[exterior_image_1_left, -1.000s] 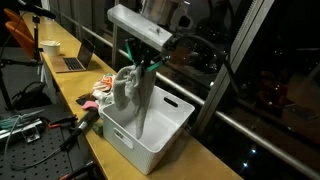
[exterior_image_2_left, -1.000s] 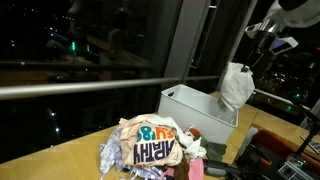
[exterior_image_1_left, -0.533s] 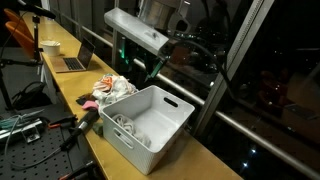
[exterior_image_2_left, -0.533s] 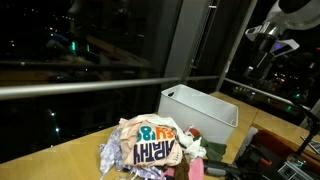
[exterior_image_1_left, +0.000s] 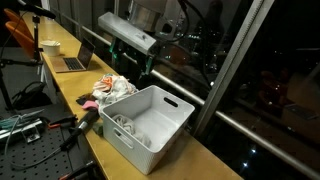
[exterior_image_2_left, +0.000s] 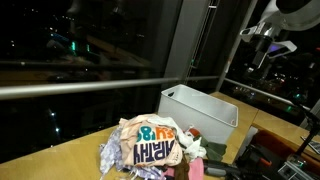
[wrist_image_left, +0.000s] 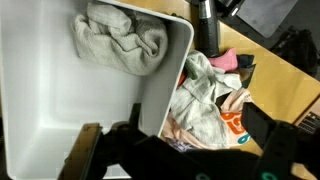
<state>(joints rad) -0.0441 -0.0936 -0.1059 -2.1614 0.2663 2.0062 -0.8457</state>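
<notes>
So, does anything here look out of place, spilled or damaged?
Nothing looks spilled or damaged. The only untidy spot is the heap of clothes, crumpled on the table right beside the white bin. One pale cloth lies bunched in a corner of the bin.

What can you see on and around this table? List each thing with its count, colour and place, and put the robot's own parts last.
bin: one, white, open-topped, on the table
cloth: one, pale grey, crumpled in a corner of the bin
clothes pile: one heap, mixed colours, on the table beside the bin
laptop: one, silver, open, far end of the table
cup: one, white, near the laptop
table: one, light wood, along the window
gripper: one, black, jaws open and empty, above the bin's edge
</notes>
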